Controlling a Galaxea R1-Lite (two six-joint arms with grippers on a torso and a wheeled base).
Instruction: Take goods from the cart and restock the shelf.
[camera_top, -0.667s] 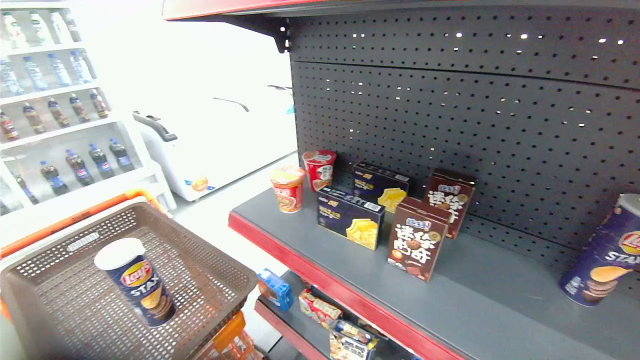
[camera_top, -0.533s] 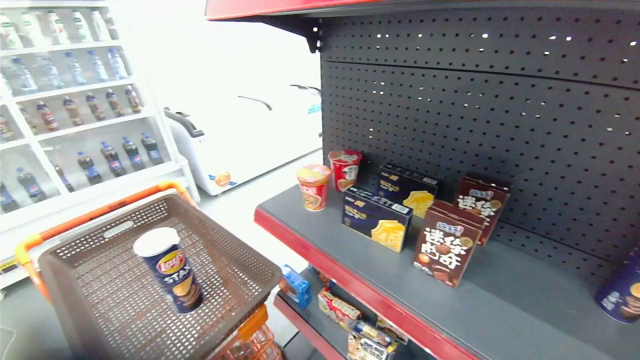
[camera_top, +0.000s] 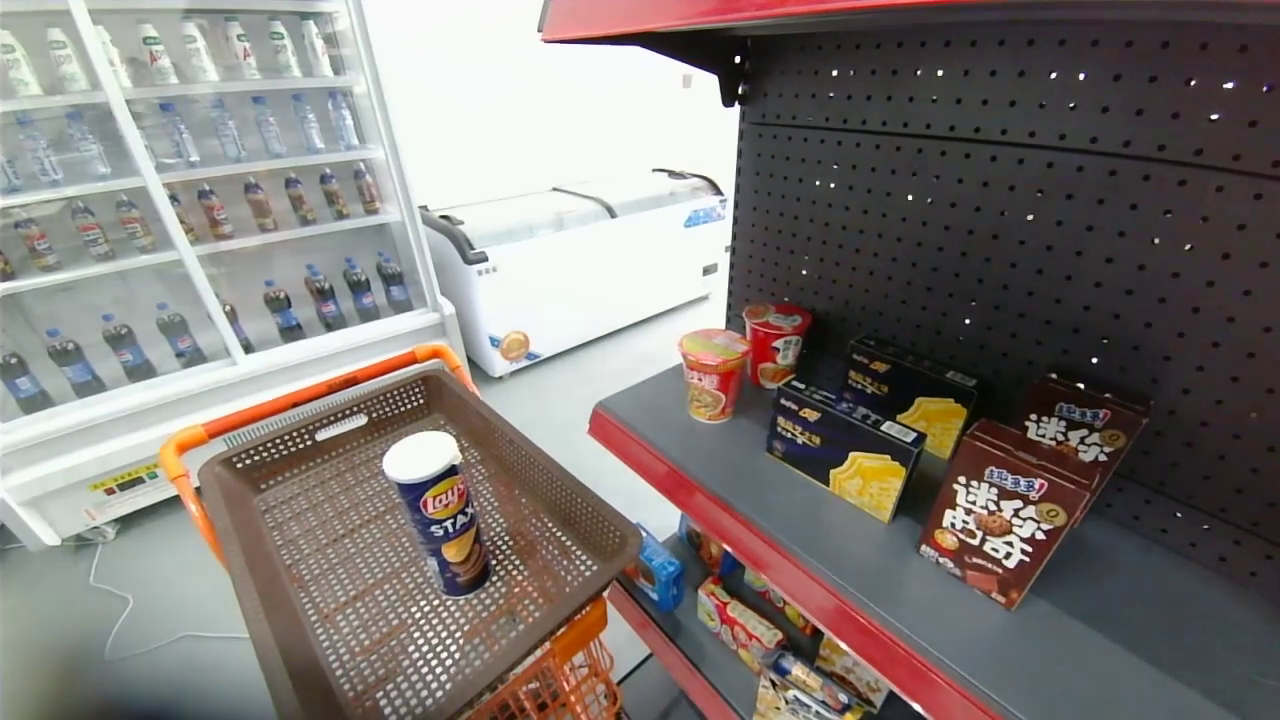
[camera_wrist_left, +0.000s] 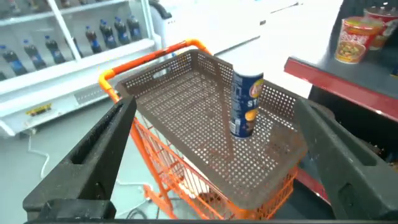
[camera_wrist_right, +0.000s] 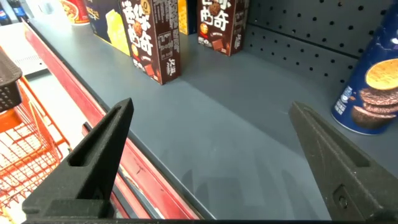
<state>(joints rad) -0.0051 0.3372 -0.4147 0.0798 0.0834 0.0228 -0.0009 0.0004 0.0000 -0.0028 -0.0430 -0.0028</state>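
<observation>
Since 0.7 s ago the head camera has swung left, so the whole scene now sits farther right in the frame; the goods keep their places relative to one another.

A chip can (camera_top: 440, 512) stands upright on the mesh floor of the brown basket (camera_top: 300, 440), lower left of centre in the head view. The basket rests on the cart, whose orange handle (camera_top: 300, 403) curves behind it. The left gripper (camera_wrist_left: 214, 109) is held short of the basket, pointing level toward it, with its jaws spread wide and nothing between them, well apart from the can.

At the right of the frame, the grey shelf (camera_top: 720, 460) with a red front edge holds 2 noodle cups (camera_top: 713, 374), 2 blue boxes (camera_top: 845, 462) and 2 brown boxes (camera_top: 1000, 525), each pair standing 1 behind the other before the black pegboard (camera_top: 1000, 200). The right gripper (camera_wrist_right: 211, 106) hovers over a bare stretch of this shelf, jaws released and empty. A second chip can (camera_wrist_right: 372, 81) stands upright on the shelf against the pegboard, beyond the brown boxes.

A drinks cooler (camera_top: 200, 200) fills the upper left, with a chest freezer (camera_top: 580, 260) beside it.
</observation>
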